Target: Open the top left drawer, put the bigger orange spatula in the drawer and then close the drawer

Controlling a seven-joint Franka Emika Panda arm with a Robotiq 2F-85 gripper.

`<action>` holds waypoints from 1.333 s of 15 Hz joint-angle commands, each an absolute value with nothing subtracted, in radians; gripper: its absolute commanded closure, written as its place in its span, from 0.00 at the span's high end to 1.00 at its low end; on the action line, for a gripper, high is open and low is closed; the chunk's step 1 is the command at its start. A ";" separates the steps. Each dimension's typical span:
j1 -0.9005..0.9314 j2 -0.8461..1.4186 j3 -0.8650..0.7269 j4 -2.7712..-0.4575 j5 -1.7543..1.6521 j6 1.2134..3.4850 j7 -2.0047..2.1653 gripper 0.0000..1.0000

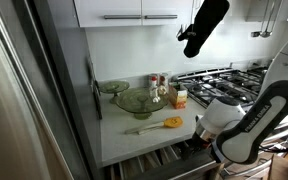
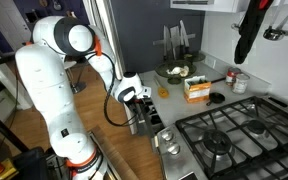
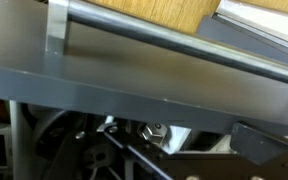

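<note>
The bigger orange spatula (image 1: pixel 170 123) lies flat on the white counter (image 1: pixel 119 135), its handle pointing left. A small orange spot in an exterior view (image 2: pixel 164 92) looks like its head. The top left drawer (image 1: pixel 152 160) stands pulled out below the counter and its divided interior shows. In the wrist view its dark front (image 3: pixel 104 75) and silver bar handle (image 3: pixel 134 28) fill the upper picture. My gripper (image 3: pixel 174 135) sits just behind the front's top edge, open and empty, off the handle. It also shows in both exterior views (image 1: pixel 206 140) (image 2: pixel 139 100).
A small carton (image 1: pixel 179 97) and glass bowls (image 1: pixel 134 100) stand behind the spatula. A gas stove (image 2: pixel 234 135) lies beside the counter. A dark oven glove (image 1: pixel 204 25) hangs overhead. A tall steel front (image 1: pixel 24 100) bounds the counter's other side.
</note>
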State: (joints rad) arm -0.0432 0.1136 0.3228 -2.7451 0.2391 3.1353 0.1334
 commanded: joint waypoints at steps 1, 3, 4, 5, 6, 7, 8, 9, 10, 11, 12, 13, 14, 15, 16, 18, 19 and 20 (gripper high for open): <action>-0.107 0.110 0.408 -2.746 0.372 3.035 0.028 1.00; -0.104 0.068 0.409 -2.748 0.432 2.965 -0.038 1.00; -0.117 0.005 0.447 -2.807 0.502 2.941 -0.088 1.00; -0.105 0.002 0.424 -2.790 0.510 2.899 -0.110 1.00; -0.098 0.029 0.395 -2.743 0.491 2.842 -0.124 1.00; -0.031 0.010 0.330 -2.748 0.505 2.800 -0.144 1.00; -0.014 -0.045 0.320 -2.799 0.541 2.759 -0.170 1.00; 0.000 -0.032 0.287 -2.775 0.512 2.723 -0.161 1.00; 0.009 -0.010 0.255 -2.742 0.468 2.694 -0.144 1.00; 0.019 -0.021 0.234 -2.742 0.453 2.668 -0.139 1.00; 0.030 -0.032 0.215 -2.745 0.451 2.644 -0.143 1.00; 0.041 -0.066 0.202 -2.778 0.466 2.628 -0.159 1.00; 0.048 -0.069 0.187 -2.776 0.472 2.606 -0.173 1.00; 0.052 -0.048 0.172 -2.742 0.457 2.574 -0.179 1.00; 0.057 -0.056 0.161 -2.742 0.451 2.547 -0.181 1.00; 0.069 -0.094 0.143 -2.774 0.467 2.517 -0.207 1.00; 0.070 -0.074 0.133 -2.742 0.454 2.493 -0.208 1.00; 0.072 -0.083 0.126 -2.744 0.456 2.476 -0.214 1.00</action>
